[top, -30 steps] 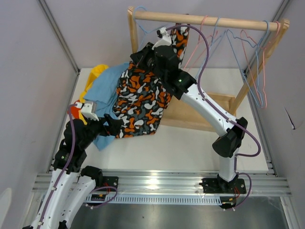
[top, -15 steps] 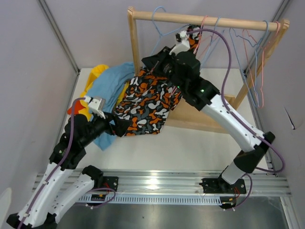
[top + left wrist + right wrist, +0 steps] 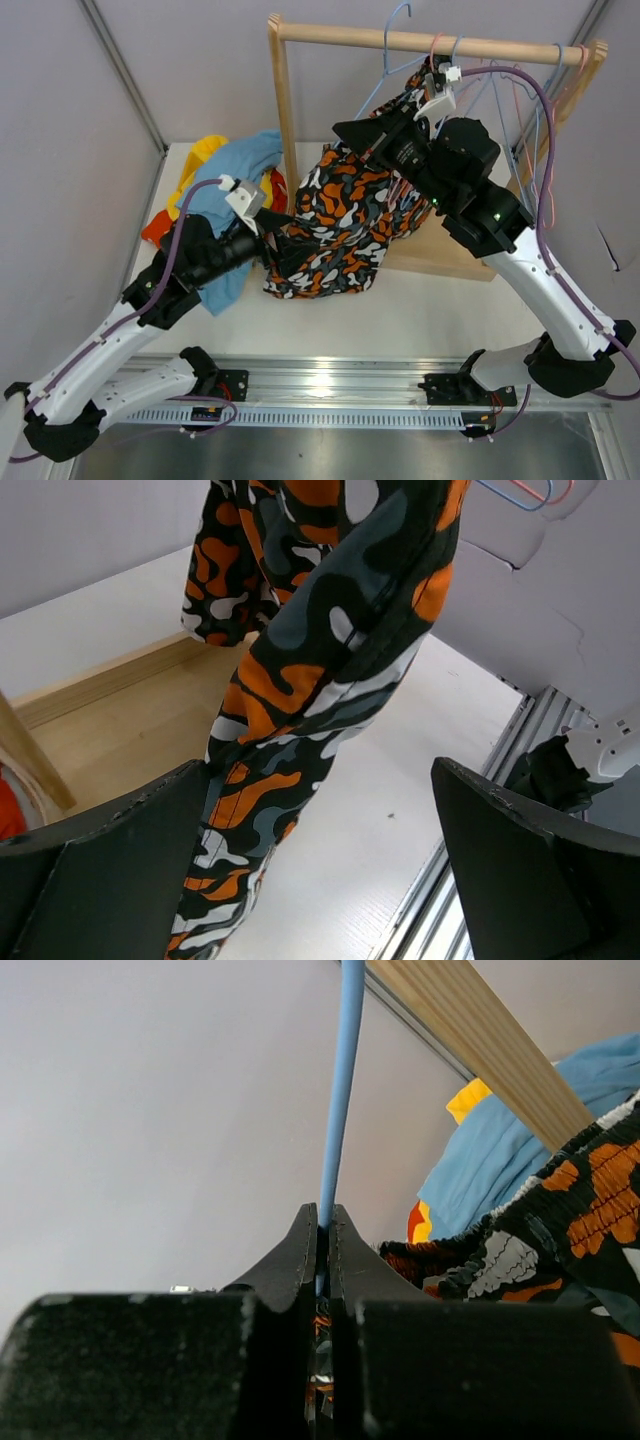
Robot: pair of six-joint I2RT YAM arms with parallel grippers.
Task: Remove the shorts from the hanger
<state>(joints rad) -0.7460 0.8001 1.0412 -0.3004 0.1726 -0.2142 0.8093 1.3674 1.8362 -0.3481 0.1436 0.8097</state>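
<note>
Blotch-print shorts (image 3: 340, 220): soft matt cloth. Rack rail (image 3: 330, 34): smooth pale wood. Blue hanger (image 3: 341, 1080): thin, smooth, glossy-coated wire.

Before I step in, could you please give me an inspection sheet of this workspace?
Surface: white table, wooden clothes rack standing on it.
Job's things: black-orange-white blotch-print fabric shorts hanging from a blue wire hanger; light blue shorts, yellow shorts and red-orange shorts piled at left.
Clutter: empty wire hangers on the rack's bar.
Grippers: right gripper shut on the blue wire hanger; left gripper open, printed shorts between its fingers.
Cables: purple cables along both arms.
Surroundings: grey walls; metal rail at near edge.
</note>
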